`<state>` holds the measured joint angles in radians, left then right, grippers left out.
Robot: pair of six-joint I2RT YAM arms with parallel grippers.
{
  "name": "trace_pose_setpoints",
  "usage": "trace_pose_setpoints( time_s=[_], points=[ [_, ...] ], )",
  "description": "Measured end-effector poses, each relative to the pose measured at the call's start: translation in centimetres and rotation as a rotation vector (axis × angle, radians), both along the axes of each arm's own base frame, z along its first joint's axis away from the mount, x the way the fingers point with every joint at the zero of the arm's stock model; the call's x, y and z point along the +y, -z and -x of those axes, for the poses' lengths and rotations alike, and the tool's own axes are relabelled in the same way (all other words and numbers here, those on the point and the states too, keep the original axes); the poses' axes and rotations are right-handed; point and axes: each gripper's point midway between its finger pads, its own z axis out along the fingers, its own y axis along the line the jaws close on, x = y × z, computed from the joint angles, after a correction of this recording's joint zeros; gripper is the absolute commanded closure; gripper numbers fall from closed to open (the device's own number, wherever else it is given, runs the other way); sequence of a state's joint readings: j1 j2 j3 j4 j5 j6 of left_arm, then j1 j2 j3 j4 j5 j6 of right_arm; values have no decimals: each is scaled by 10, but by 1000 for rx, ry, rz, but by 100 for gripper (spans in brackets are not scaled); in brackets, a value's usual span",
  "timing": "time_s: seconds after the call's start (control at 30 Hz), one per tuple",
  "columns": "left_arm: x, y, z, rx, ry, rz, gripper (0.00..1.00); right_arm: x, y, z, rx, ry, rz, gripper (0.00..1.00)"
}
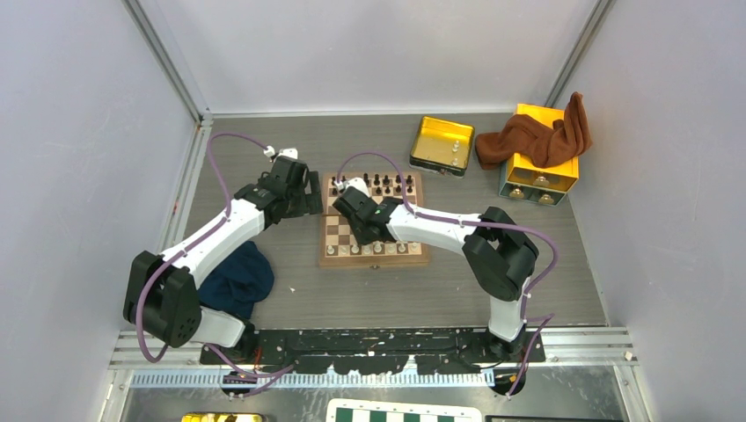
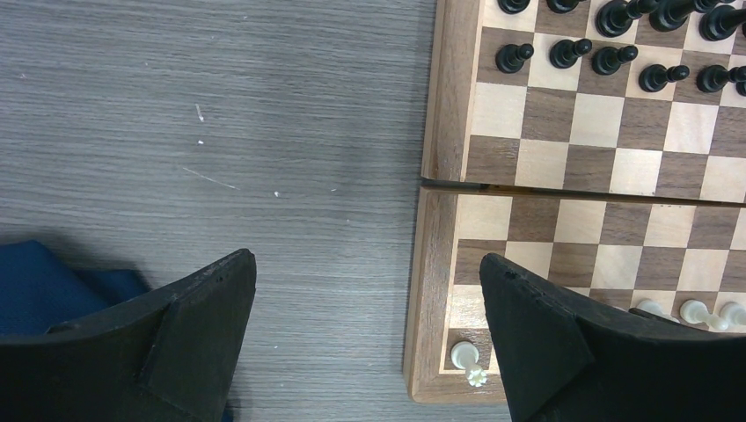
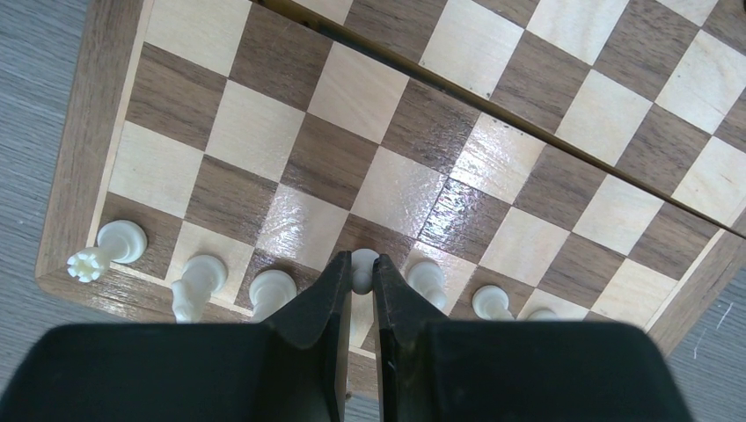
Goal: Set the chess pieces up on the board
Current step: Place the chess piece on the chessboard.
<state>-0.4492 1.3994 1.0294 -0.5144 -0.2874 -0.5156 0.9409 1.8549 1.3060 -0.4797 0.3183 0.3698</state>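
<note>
Small wooden board flat at the middle of the grey table, hinge seam across its centre. Along the 12 o'clock edge, two rows of dark pieces, upright; along the 6 o'clock edge, one row of cream pieces, starting with a rook on the corner square at 7 o'clock. Right gripper low over that near row, fingers drawn almost together and nipping a cream-white piece by its head, fourth along from the rook; impossible to tell whether resting on its square or lifted clear. Left gripper at the board's 9 o'clock side, fingers spread wide and holding nothing, one over bare table, the other over the squares beside the border. Blue cloth at 8 o'clock from the board, near the left arm. Yellow tray at 1 o'clock, apart from the board; farther out toward 2 o'clock, a yellow box with a brown cloth draped over it.
</note>
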Motion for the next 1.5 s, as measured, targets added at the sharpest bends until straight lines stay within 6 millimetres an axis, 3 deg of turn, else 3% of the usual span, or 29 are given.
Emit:
trace_pose_setpoints(
  time_s=[0.33, 0.67, 0.87, 1.5],
  points=[
    [0, 0, 0, 0, 0, 0, 2, -4, 3, 1, 4, 4, 13, 92],
    [0, 0, 0, 0, 0, 1, 2, -5, 7, 2, 11, 6, 21, 76],
    [0, 0, 0, 0, 0, 1, 1, -5, 9, 3, 15, 6, 26, 70],
    [-1, 0, 0, 1, 2, 3, 2, -6, 10, 2, 17, 8, 37, 69]
  ],
)
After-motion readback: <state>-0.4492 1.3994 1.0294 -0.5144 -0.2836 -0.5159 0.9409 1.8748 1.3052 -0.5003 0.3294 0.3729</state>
